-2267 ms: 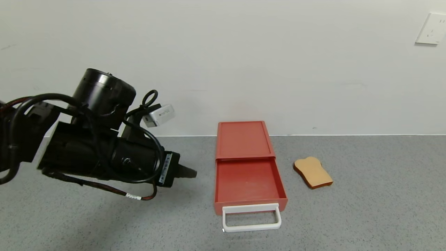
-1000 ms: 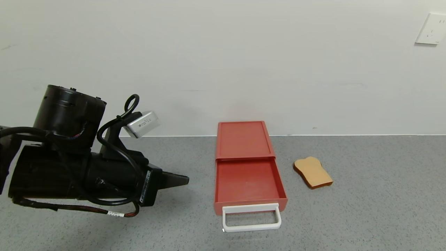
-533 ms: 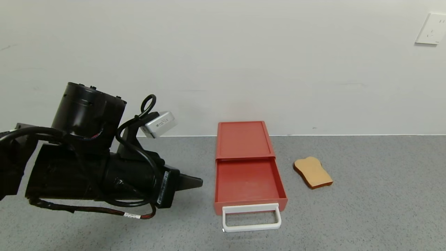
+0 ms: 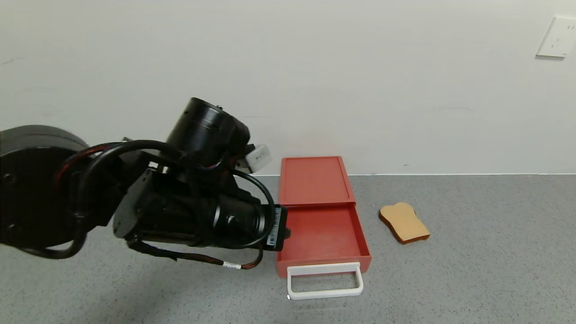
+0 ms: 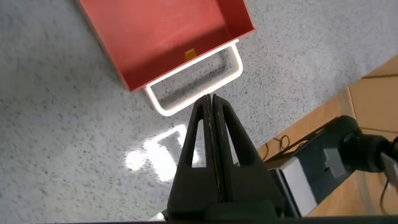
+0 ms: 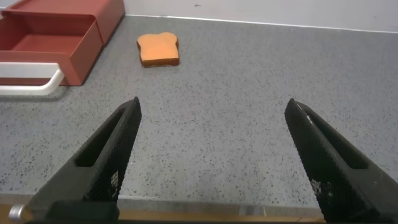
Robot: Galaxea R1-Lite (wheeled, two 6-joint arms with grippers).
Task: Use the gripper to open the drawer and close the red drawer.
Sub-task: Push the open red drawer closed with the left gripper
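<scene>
The coral-red drawer (image 4: 314,180) lies flat on the grey table, its tray (image 4: 320,234) pulled out toward me, with the white loop handle (image 4: 325,281) at the front. My left arm (image 4: 202,211) reaches in from the left, and its wrist end covers the tray's left edge. In the left wrist view the left gripper (image 5: 208,98) is shut and empty, its tips hovering just by the handle (image 5: 196,78) of the open tray (image 5: 161,37). The right gripper (image 6: 213,109) is open and empty, well above the table, right of the drawer (image 6: 56,37).
A tan toast slice (image 4: 404,222) lies on the table right of the drawer; it also shows in the right wrist view (image 6: 158,48). A white wall stands right behind the drawer. The table edge and floor (image 5: 373,106) show in the left wrist view.
My left arm has swung right from the open table to the drawer's left front side, and its wrist has turned. The drawer, the handle and the toast have not moved.
</scene>
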